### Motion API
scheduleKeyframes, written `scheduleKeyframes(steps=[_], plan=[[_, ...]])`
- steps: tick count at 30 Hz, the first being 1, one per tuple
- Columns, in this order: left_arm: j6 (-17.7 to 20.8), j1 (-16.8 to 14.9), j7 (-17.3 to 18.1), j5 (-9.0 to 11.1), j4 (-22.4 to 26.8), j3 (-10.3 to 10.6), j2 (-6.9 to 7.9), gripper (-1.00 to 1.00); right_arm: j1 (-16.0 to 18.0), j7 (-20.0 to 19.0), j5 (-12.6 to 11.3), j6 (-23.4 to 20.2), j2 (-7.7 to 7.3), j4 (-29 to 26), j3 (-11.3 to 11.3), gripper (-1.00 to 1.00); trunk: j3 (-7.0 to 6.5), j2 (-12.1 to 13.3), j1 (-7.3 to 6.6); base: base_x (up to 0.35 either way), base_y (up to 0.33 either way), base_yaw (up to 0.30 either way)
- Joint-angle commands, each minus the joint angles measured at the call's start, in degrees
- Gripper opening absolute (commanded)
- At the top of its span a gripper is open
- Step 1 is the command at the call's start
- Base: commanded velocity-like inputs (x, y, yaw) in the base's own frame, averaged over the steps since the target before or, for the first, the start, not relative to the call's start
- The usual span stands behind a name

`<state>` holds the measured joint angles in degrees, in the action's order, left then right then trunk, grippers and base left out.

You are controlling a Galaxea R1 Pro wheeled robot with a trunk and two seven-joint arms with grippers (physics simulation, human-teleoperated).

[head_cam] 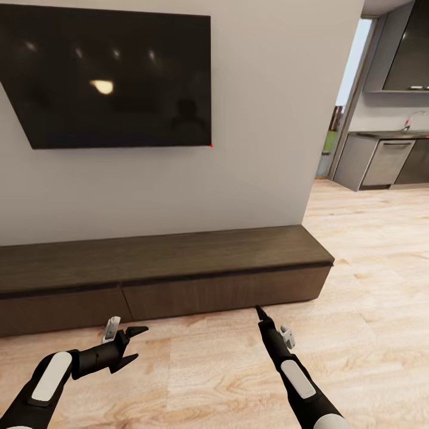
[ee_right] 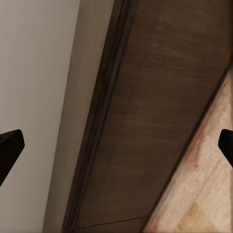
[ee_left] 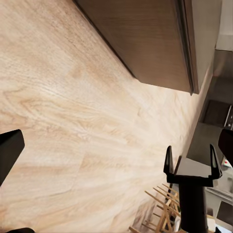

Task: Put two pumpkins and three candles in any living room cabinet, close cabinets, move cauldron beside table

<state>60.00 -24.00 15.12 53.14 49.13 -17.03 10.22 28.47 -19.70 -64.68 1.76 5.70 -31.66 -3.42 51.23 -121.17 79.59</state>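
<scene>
The long low dark-brown cabinet (head_cam: 179, 262) stands against the wall under the television, with its plain fronts shut flat. My left gripper (head_cam: 130, 342) hovers open above the floor just in front of it, nothing between its fingers. My right gripper (head_cam: 260, 312) points at the cabinet's right front (ee_right: 160, 121), close to it, and is also open and empty. The left wrist view looks along the floor past the cabinet (ee_left: 150, 39) and catches the right gripper (ee_left: 191, 162) with its fingers apart. The pumpkins, candles and cauldron are out of view.
A large black television (head_cam: 113, 77) hangs on the grey wall above the cabinet. Light wood floor (head_cam: 369, 286) runs off to the right, where an opening leads to a kitchen with grey cabinets (head_cam: 384, 161).
</scene>
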Motion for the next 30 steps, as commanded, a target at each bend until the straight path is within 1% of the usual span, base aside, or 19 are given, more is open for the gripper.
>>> scheduleKeyframes(steps=[1, 5, 8, 9, 19, 28, 30], plan=[[0.0, 0.0, 0.0, 0.04, 0.0, 0.02, -0.01, 1.0, 0.0, 0.01, 0.0, 0.0, 0.0, 0.01, 0.0, 1.0, 0.18, -0.42, 0.23, 0.0, 0.0, 0.0], [0.0, 0.01, 0.0, 0.04, 0.0, -0.07, 0.05, 1.0, 0.0, -0.06, 0.0, 0.0, 0.01, 0.02, 0.0, 1.0, 0.9, -2.02, 1.1, 0.0, 0.0, 0.015], [0.0, 0.01, 0.0, 0.04, 0.0, 0.01, 0.01, 1.0, 0.0, -0.13, 0.0, 0.0, 0.01, 0.02, 0.0, 1.0, 1.44, -3.22, 1.76, 0.0, 0.0, 0.165], [0.0, 0.01, 0.0, 0.04, 0.0, 0.01, 0.0, 1.0, 0.0, -0.14, 0.0, 0.0, 0.01, 0.02, 0.0, 1.0, 1.62, -3.62, 1.98, 0.0, 0.0, 0.243], [0.0, 0.01, 0.0, 0.04, 0.0, -0.12, 0.02, 1.0, 0.0, -0.24, 0.0, 0.02, 0.01, 0.19, 0.08, 1.0, 1.62, -3.62, 1.98, 0.0, 0.0, 0.282], [0.0, 0.01, 0.0, 0.04, 0.0, -0.18, 0.05, 1.0, 0.0, -0.42, 0.01, 0.14, 0.01, 0.08, 0.01, 1.0, 3.24, -7.23, 3.96, 0.0, 0.0, 0.291], [0.0, -0.02, 0.0, 0.04, 0.0, -0.19, 0.03, 1.0, 0.0, -0.45, 0.0, 0.13, -0.08, 0.04, -0.32, 1.0, 3.6, -8.04, 4.4, 0.0, 0.0, 0.291]])
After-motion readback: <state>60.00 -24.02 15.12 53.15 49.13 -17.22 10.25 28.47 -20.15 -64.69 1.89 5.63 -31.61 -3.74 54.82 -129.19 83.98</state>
